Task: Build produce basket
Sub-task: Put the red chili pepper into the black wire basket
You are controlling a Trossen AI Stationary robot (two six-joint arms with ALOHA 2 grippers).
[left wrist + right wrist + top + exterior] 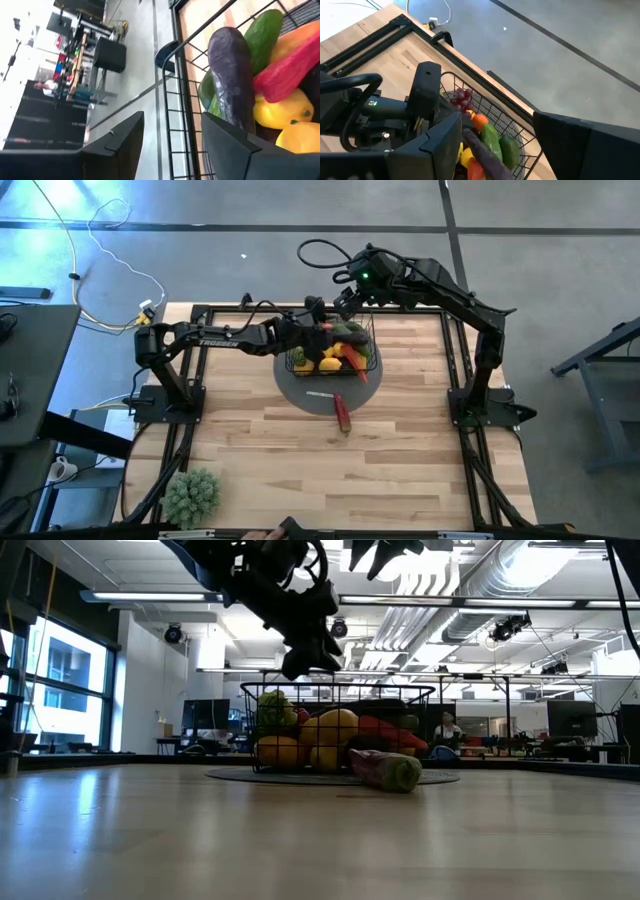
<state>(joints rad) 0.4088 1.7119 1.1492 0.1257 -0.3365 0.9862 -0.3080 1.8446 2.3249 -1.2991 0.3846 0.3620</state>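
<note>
High view first: we see the pale wooden plank table (400,470), and near its far edge the flat grey round disc (300,392) carrying the black wire-mesh basket (368,366), which already holds most of the produce (335,352).

Our dark left arm reaches across to the basket's left side; its left gripper (172,142) hangs over the rim with the fingers (125,140) parted and holding nothing, a long dark purple eggplant (231,75) lying in the basket just past them.

Our right gripper (512,150) hovers above the basket's far side, fingers spread wide and empty.

Across the disc's near edge lies a red and green vegetable (342,412), its kind unclear to us.
</note>
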